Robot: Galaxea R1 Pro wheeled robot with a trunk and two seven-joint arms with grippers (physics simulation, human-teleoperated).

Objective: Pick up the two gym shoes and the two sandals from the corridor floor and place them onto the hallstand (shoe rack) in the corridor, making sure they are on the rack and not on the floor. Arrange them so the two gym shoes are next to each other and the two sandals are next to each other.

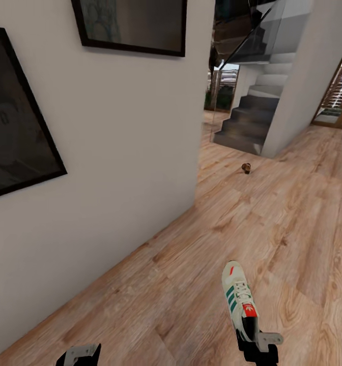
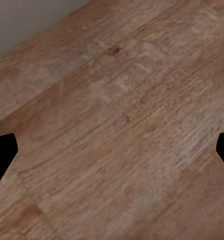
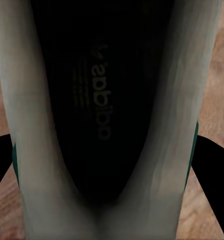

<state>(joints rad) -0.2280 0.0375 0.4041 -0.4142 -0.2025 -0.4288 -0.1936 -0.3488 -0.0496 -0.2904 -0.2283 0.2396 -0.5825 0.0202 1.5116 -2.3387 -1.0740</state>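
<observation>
Right claw [image 1: 258,351] clamped on heel of gym shoe [image 1: 238,300], held above corridor floor [image 1: 293,229] at near right, toe pointing far. Left claw [image 1: 79,355] fingers apart, holding nothing

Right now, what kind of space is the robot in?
Probably a home corridor: wood-plank floor, a white wall hung with dark framed pictures, and a staircase beyond. The right gripper holds a gym shoe.

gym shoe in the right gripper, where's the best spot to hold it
At the heel collar, from behind and above, as the right gripper seems to hold the gym shoe now. The narrow heel lets the fingers close on both outer sides of the shoe, and the toe points away over the corridor floor.
</observation>
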